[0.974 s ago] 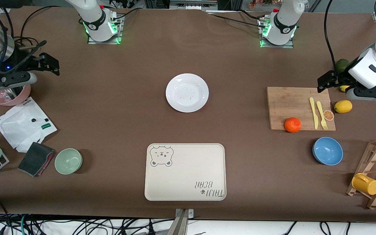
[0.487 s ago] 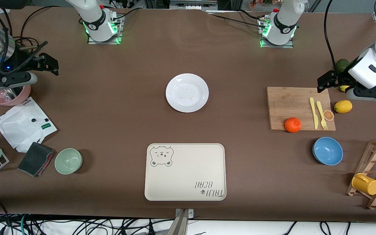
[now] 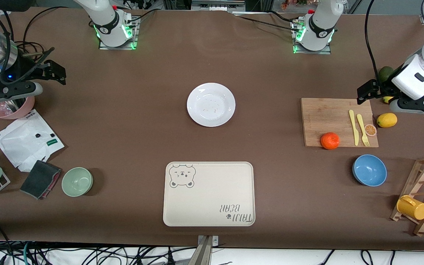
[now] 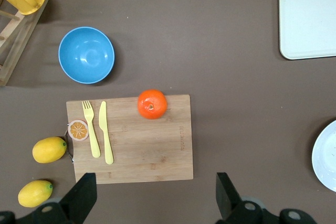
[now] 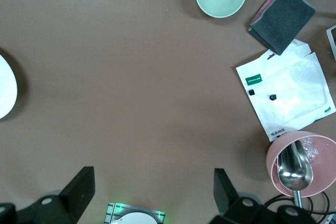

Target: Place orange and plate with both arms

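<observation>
Brown table: round orange, white plate, well apart.

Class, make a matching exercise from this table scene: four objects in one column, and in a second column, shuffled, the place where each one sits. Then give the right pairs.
Objects
1. small round orange fruit
2. round white plate
3. yellow plastic mug
4. metal spoon

Places
A. in the pink bowl
B. on the wooden drying rack
C. on the edge of the wooden cutting board nearest the front camera
D. on the bare brown table, between the two arms' bases and the beige bear tray

Pairs: 1-C, 2-D, 3-B, 4-A
</observation>
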`<state>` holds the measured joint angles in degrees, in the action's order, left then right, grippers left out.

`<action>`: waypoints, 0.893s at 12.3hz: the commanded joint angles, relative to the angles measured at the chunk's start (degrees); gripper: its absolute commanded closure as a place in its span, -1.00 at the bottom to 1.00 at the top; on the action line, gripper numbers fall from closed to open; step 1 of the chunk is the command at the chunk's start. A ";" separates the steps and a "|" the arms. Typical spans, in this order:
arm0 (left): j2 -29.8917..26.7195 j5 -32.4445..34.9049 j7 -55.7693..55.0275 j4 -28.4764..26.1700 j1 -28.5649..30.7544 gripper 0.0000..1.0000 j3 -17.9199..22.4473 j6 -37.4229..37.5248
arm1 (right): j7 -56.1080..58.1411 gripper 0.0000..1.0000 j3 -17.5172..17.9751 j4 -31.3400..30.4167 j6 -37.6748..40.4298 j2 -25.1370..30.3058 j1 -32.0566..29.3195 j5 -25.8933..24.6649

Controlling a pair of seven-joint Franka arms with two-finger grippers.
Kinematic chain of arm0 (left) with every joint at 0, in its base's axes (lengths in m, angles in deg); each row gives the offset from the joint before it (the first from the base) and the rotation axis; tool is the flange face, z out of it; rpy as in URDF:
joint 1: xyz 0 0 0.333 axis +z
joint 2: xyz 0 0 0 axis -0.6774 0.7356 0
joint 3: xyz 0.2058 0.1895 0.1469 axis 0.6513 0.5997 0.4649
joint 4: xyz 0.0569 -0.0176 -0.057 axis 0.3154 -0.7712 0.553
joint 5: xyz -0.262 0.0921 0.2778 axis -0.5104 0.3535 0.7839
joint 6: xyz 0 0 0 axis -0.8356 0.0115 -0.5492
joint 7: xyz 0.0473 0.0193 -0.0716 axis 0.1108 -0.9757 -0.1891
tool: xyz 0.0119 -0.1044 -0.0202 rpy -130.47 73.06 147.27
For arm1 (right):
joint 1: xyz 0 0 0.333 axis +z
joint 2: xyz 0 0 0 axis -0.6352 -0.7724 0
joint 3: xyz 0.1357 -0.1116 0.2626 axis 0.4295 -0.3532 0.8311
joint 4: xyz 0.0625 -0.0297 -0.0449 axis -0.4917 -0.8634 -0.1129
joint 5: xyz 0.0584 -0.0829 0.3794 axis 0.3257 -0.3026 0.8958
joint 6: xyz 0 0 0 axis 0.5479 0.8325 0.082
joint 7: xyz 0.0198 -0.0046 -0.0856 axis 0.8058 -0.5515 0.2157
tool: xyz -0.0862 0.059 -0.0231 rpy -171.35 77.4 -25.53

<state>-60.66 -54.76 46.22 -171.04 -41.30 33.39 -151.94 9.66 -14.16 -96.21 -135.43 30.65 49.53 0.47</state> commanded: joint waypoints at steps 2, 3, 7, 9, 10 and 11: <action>-0.24 -0.59 1.11 0.16 -0.28 -1.00 -0.53 0.63 | 0.17 -1.00 0.08 -0.42 0.52 0.68 0.27 -1.05; -0.24 -0.59 1.19 0.16 -0.37 -1.00 -0.54 0.63 | 0.17 -1.00 0.08 -0.42 0.44 0.68 0.27 -1.05; 1.26 -1.03 1.28 0.24 -0.46 -1.00 -0.53 0.63 | 0.17 -1.00 0.08 -0.42 0.26 0.51 0.27 -0.97; 1.43 -0.86 1.81 0.16 -0.11 -1.00 -0.54 0.63 | 0.08 -1.00 0.08 -0.50 0.17 0.42 0.27 -0.97; 1.52 -0.77 1.72 0.07 -0.20 -1.00 -0.54 0.63 | 0.08 -1.00 0.08 -0.50 0.26 0.42 0.27 -0.97; 1.52 -0.51 1.72 0.07 -0.20 -1.00 -0.54 0.63 | 0.08 -1.00 0.08 -0.50 0.35 0.42 0.27 -0.97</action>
<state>-59.03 -54.76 46.38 -171.16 -41.55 32.72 -151.88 9.67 -14.16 -96.32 -135.43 30.52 49.54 0.46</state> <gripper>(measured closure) 0.000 0.000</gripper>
